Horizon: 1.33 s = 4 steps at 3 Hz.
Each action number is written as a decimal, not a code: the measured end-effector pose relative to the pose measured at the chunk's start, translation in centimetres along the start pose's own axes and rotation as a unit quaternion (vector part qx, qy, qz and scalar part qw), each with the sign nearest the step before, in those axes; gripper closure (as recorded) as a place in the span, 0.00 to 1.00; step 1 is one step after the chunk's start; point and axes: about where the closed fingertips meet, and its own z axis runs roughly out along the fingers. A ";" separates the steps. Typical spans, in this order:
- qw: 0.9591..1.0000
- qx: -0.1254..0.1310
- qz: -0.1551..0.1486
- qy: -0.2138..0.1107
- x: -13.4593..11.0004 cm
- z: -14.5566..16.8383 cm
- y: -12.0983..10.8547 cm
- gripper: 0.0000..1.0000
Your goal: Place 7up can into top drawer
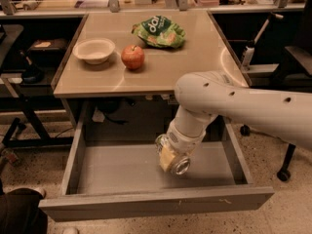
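The top drawer (117, 172) stands pulled out below the tabletop, wide, grey and shallow. My gripper (169, 155) hangs from the white arm inside the drawer, right of its middle and just above the floor. It is shut on the 7up can (180, 165). The can lies tilted, with its silvery round end facing the front right. Most of the can's label is hidden by the gripper. The can is low over the drawer bottom; I cannot tell whether it touches it.
On the tan tabletop (195, 57) are a white bowl (94, 50), a red apple (132, 56) and a green snack bag (159, 31). A dark chair (295, 57) stands at the right. A dark shape (19, 213) sits at the bottom left by the drawer front.
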 end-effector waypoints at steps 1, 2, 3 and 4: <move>1.000 -0.016 0.006 -0.017 -1.5 2.0 0.3 1.00; 0.999 -0.020 0.015 -0.024 -2.8 3.6 0.3 1.00; 0.999 -0.028 0.026 -0.024 -3.4 5.4 0.3 1.00; 0.998 -0.042 0.035 -0.018 -3.4 7.1 0.2 1.00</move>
